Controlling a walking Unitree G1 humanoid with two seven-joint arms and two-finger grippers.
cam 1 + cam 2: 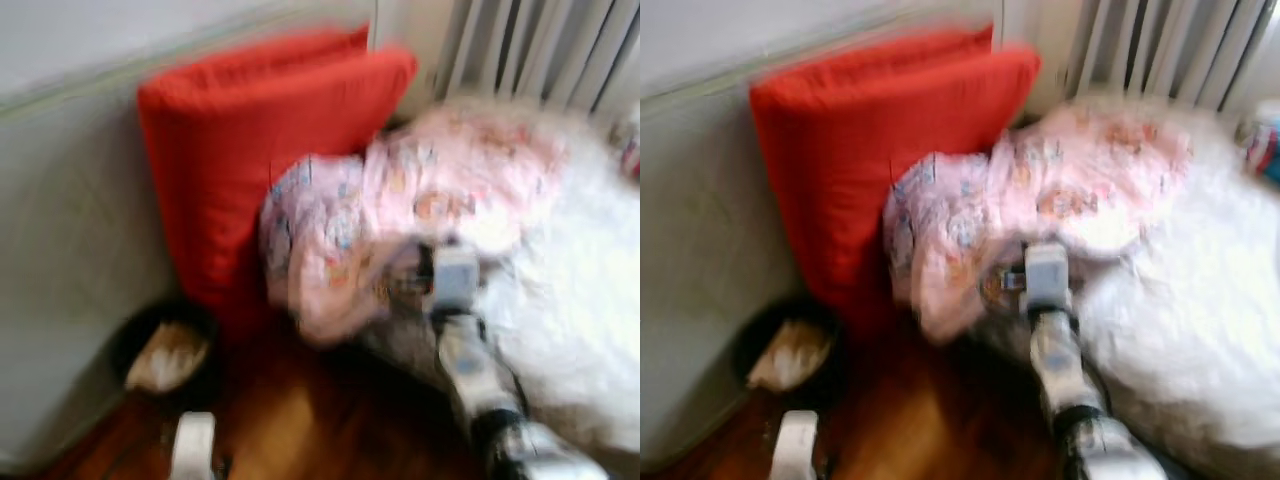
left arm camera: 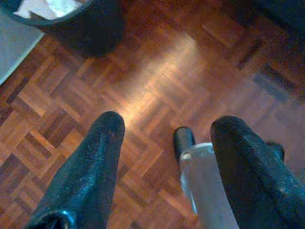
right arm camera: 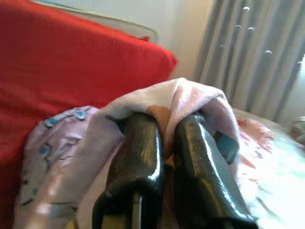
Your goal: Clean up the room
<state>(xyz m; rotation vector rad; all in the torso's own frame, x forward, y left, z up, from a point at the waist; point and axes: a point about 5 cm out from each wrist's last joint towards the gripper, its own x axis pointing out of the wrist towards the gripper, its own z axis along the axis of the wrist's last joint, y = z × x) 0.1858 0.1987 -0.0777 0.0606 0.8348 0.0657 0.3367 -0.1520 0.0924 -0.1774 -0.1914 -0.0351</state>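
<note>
A pink patterned blanket (image 1: 400, 215) lies bunched over the edge of a white fluffy bed (image 1: 585, 300), against a big red cushion (image 1: 240, 150). My right gripper (image 3: 164, 143) is shut on a fold of the pink blanket (image 3: 186, 98), and its silver arm (image 1: 470, 360) reaches up from the lower right. My left gripper (image 2: 164, 138) hangs low and open over the parquet floor (image 2: 157, 67), holding nothing. The head views are blurred.
A dark bin (image 1: 165, 350) with crumpled paper stands on the floor by the grey wall panel (image 1: 70, 230), left of the cushion. Grey curtains (image 1: 540, 45) hang behind the bed. A colourful object (image 1: 1262, 145) lies at the bed's far right.
</note>
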